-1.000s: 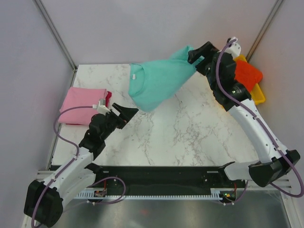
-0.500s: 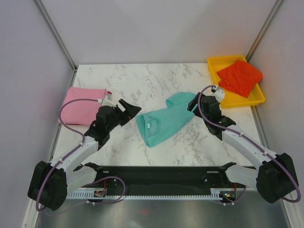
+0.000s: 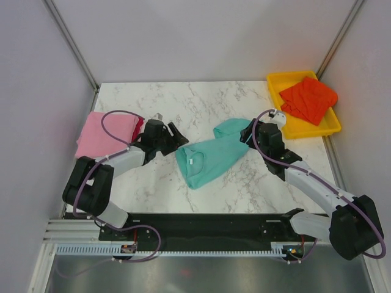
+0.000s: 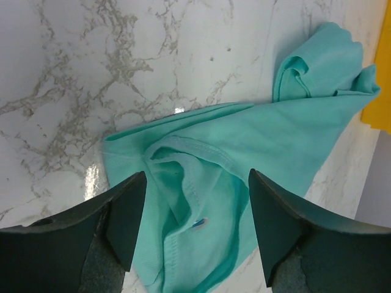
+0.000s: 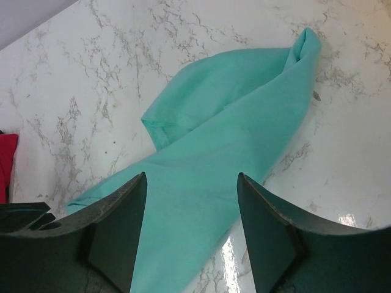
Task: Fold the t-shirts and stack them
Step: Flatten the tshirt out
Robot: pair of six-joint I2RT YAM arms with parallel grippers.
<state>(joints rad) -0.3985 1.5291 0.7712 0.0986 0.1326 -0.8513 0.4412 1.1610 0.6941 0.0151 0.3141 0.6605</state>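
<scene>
L wrist cam, nearest: L end effector [image 4: 195,183] has its fingers [image 4: 116,226] spread wide w/ nothing clamped, above the teal t-shirt [image 4: 269,140]. The collar opening faces up btwn them w/ a small tag [image 4: 198,223] inside, a detail too small to read from the top cam. A sliver of the yellow tray [image 4: 382,85] is cut off at the R edge.

R wrist cam: R end effector [image 5: 192,183] is likewise spread and empty over the same shirt's other end. The cloth is bunched into a long diagonal band w/ one sleeve [image 5: 162,128] folded on itself. A strip of the crimson t-shirt [image 5: 6,165] shows at the L edge, mostly out of frame. There is a dark shape at bottom L; can't tell what it is.

Only the top cam gives the layout. The teal shirt lies crumpled mid-surface [image 3: 214,97] btwn the two end effectors, L one [image 3: 178,135] just beside the collar end, R one [image 3: 248,135] at the opposite end. Neither touches the cloth. Further L, the pink t-shirt [image 3: 104,131] lies folded flat near the surface edge, w/ crimson peeking at its R side and mostly hidden. In the far R corner, the orange-red t-shirt [image 3: 308,97] is heaped in the tray.
</scene>
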